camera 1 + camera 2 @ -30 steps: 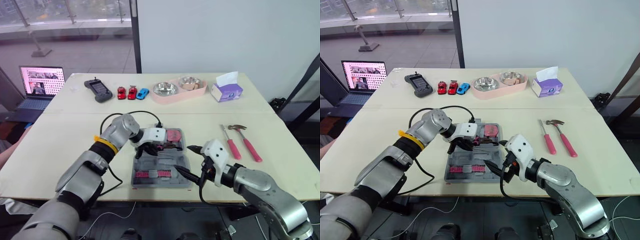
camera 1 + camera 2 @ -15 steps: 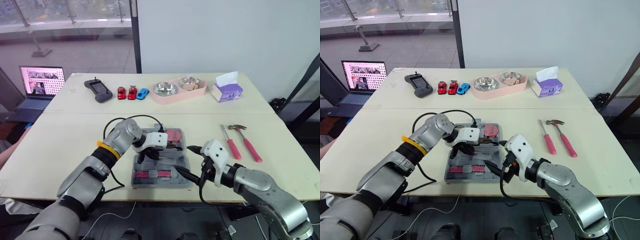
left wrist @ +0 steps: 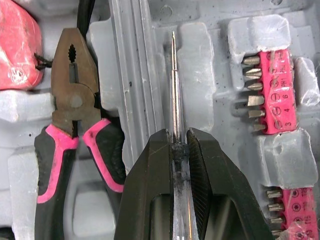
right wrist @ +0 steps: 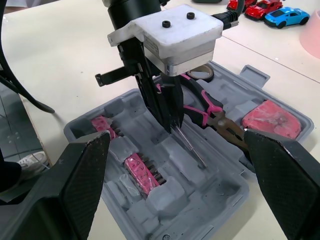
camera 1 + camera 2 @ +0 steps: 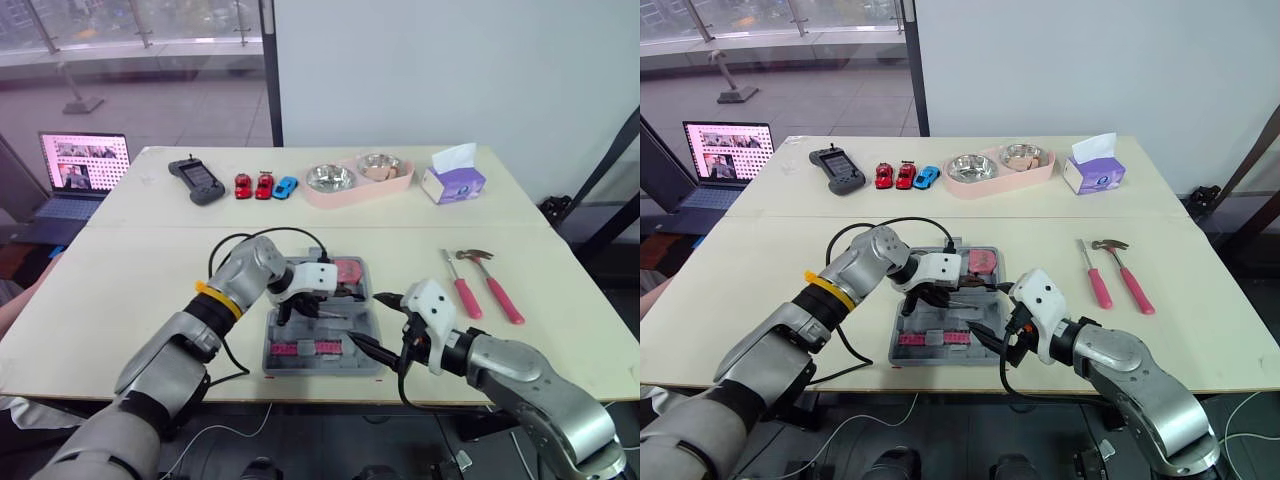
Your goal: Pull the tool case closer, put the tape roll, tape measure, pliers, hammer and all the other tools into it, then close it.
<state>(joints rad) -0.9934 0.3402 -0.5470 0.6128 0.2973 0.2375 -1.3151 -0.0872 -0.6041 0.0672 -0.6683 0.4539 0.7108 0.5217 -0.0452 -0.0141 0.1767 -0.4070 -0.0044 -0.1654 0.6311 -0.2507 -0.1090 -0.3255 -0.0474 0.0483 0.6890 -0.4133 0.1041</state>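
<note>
While left tool grips screwdriver, pliers, bit strips flank it.

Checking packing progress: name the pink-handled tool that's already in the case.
The pliers, lying in the grey tool case beside the thin screwdriver the left gripper holds. The hammer and the pink screwdriver lie on the table, right of it.
</note>
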